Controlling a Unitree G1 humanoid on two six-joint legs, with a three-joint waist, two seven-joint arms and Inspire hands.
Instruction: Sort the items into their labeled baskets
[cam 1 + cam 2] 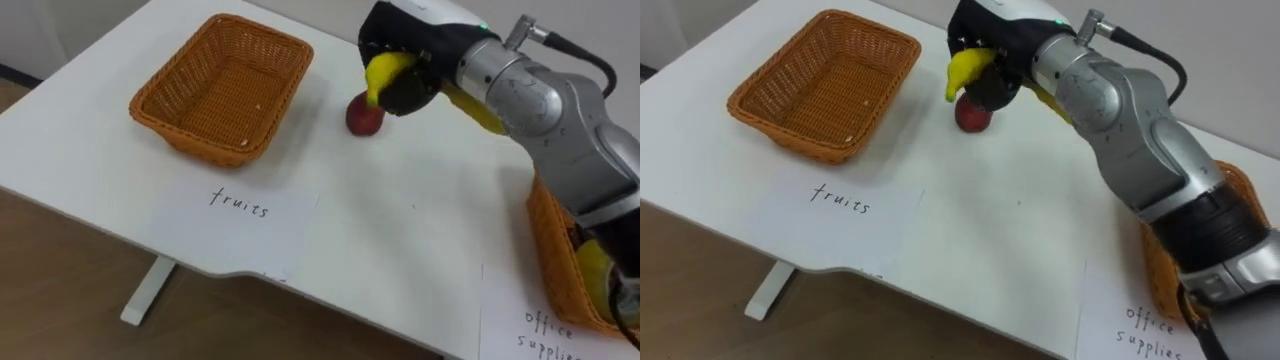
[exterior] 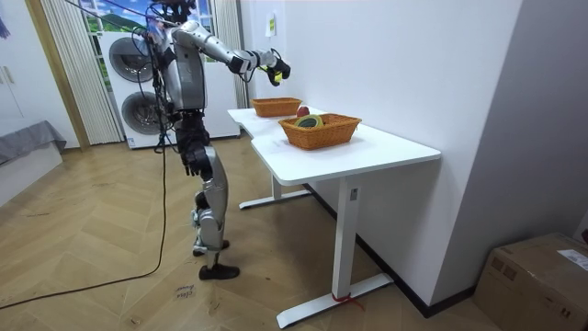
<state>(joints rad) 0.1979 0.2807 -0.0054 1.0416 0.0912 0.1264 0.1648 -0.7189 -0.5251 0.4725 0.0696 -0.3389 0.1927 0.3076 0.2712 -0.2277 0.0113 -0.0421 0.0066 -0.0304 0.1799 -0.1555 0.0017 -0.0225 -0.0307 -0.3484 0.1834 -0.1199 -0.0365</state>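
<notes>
a: status, r. side?

b: right hand point(image 1: 410, 45) has fingers curled round the banana point(image 1: 384, 70), held up off the surface point(image 1: 400, 230), just above the apple point(image 1: 364, 118). apple sits on the surface betw. the two baskets, nearer the fruits basket point(image 1: 200, 140), which is empty. banana not yet binned.

a: left hand point(image 2: 193, 164)?

b: hangs by the hip in the room view. fingers too small to read, cannot tell.

a: risks from here?

b: three, all judgement. (1) hand is right over the apple. any loss of height on the way across could nudge it, and being round it would prob. roll out of easy reach. (2) banana pokes out past the fingers, so a low pass could catch the basket's near rim and shove or tip the light wicker. (3) early release drops the fruit short, onto the surface or the paper label point(image 1: 240, 205).

a: views differ?

b: yes. eye views give the grip and the label, but the arm covers most of the office supplies basket point(image 1: 548, 250). room view looks into that basket and shows mixed items point(image 2: 312, 120), greenish and yellowish, can't id them. it also shows the robot standing upright at the surface, arm stretched out over it.
</notes>
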